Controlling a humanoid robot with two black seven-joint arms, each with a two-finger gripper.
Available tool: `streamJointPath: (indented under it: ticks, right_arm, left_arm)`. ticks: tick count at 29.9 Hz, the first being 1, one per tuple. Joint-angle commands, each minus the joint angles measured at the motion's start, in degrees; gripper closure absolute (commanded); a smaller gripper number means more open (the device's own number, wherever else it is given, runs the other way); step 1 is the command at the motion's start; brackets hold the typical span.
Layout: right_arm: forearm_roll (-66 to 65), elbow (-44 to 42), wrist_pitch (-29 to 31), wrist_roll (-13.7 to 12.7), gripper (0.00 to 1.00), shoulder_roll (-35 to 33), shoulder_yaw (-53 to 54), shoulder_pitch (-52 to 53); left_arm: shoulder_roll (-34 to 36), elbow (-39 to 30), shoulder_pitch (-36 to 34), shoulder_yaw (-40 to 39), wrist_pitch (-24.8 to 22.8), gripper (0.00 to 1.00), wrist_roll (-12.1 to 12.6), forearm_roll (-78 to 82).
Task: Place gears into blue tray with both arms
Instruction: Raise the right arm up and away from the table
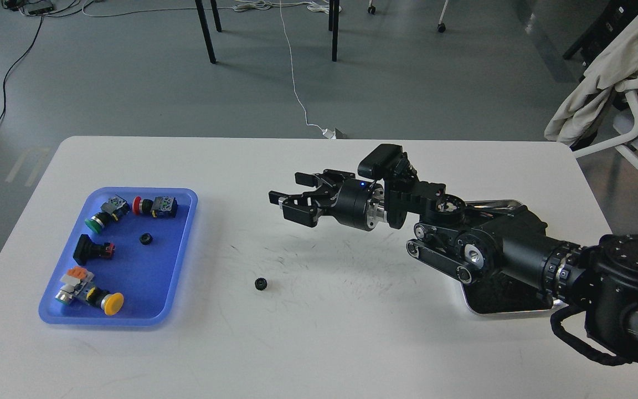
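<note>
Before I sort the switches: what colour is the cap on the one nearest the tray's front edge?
Yellow, on the switch in the blue tray; head view.

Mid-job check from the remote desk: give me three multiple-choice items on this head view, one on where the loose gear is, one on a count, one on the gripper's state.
1. Where does the gear outside the blue tray lie?
A. on the white table, right of the tray
B. in the silver tray
C. between the gripper's fingers

2. How many push-button switches are in the blue tray?
A. two
B. five
C. six

3. How is the right gripper?
A. shut on a gear
B. open and empty, above the table
C. resting in the blue tray

Answers: 1 A, the gear sits alone on bare tabletop beside the tray. 2 B, green, red, black, yellow and silver caps show. 3 B, its fingers stand apart with nothing between them.
</note>
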Motion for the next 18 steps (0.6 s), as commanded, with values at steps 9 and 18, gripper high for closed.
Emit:
streamJointPath:
  ticks: [9, 18]
  right_arm:
    - [13.1, -0.4, 3.3, 0.0, 0.07, 0.0, 8.3, 5.5]
    - [25.8, 3.2, 2.9, 0.0, 0.07, -13.5, 9.9, 5.9]
  left_arm:
    - [0.0, 0.1, 0.1, 1.7, 0.9, 0.02, 0.0, 7.4]
    - [1.4, -5.7, -0.2, 3.8, 2.1, 0.02, 0.0, 8.7]
